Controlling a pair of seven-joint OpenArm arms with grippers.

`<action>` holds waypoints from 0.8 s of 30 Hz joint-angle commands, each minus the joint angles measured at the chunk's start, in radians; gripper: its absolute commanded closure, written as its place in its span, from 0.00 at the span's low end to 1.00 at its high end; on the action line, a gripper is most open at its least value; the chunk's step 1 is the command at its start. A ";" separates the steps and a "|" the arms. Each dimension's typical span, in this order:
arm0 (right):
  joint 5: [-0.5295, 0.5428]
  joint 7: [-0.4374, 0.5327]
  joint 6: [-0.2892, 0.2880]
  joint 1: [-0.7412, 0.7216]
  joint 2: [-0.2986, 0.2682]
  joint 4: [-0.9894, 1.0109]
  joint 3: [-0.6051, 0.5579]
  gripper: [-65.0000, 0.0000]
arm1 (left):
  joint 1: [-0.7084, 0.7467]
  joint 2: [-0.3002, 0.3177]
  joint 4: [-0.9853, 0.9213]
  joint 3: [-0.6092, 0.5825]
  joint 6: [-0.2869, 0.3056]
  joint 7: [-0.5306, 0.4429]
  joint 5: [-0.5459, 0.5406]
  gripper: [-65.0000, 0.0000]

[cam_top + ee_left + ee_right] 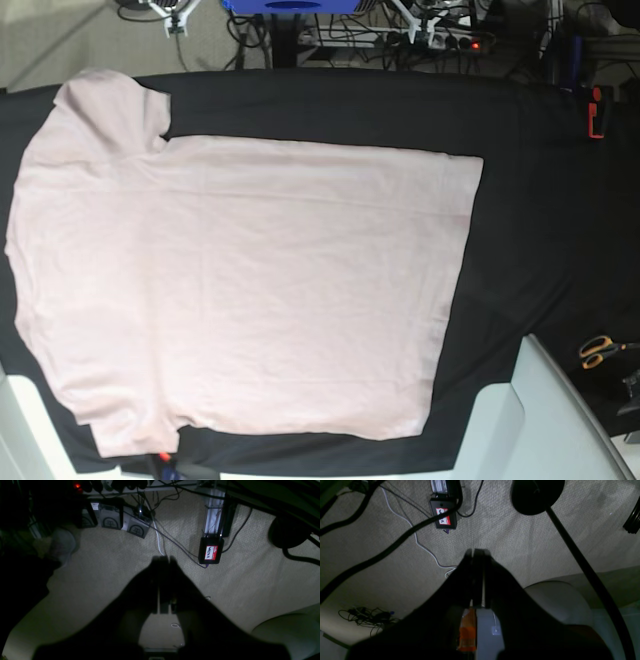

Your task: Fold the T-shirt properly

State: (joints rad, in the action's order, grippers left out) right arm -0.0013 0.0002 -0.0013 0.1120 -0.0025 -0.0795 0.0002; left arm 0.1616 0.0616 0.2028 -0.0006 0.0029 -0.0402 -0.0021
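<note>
The pale pink T-shirt [250,290] lies spread flat on the black cloth [540,200] in the base view, sleeves at the left and straight hem at the right. Neither wrist view shows it. My left gripper [163,558] is shut, its dark fingers pressed together, and it hangs over beige carpet. In the right wrist view my right gripper [477,551] is likewise shut with nothing in it, also over the carpet. Both grippers appear at the top edge of the base view.
Orange-handled scissors [600,350] lie on the cloth at the right, and a red and black object [595,112] sits near the far right edge. A pale grey shape [540,420] fills the bottom right corner. Below are cables, a labelled black box [211,552] and a stand's round base [536,495].
</note>
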 commanded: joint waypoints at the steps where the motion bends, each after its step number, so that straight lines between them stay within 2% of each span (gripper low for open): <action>1: -0.001 -0.001 -0.003 0.005 -0.003 -0.001 -0.001 1.00 | 0.008 0.005 0.002 0.000 -0.005 -0.002 -0.003 1.00; 17: 0.001 0.002 -0.001 0.004 -0.004 -0.039 0.002 1.00 | 0.008 0.005 0.002 0.000 -0.005 -0.002 -0.003 1.00; 22: 0.002 0.087 -0.001 0.018 -0.004 -0.039 0.004 1.00 | 0.008 0.005 0.002 0.006 -0.005 -0.002 -0.003 1.00; 24: 0.002 0.087 -0.001 0.019 -0.004 -0.039 0.004 1.00 | 0.008 0.005 0.002 0.003 -0.005 -0.002 -0.003 1.00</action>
State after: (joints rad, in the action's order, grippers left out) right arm -0.0010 0.0864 -0.0013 0.1207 -0.0029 -0.1181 0.0010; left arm 0.1612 0.0620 0.2028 0.0048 0.0013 -0.0406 -0.0021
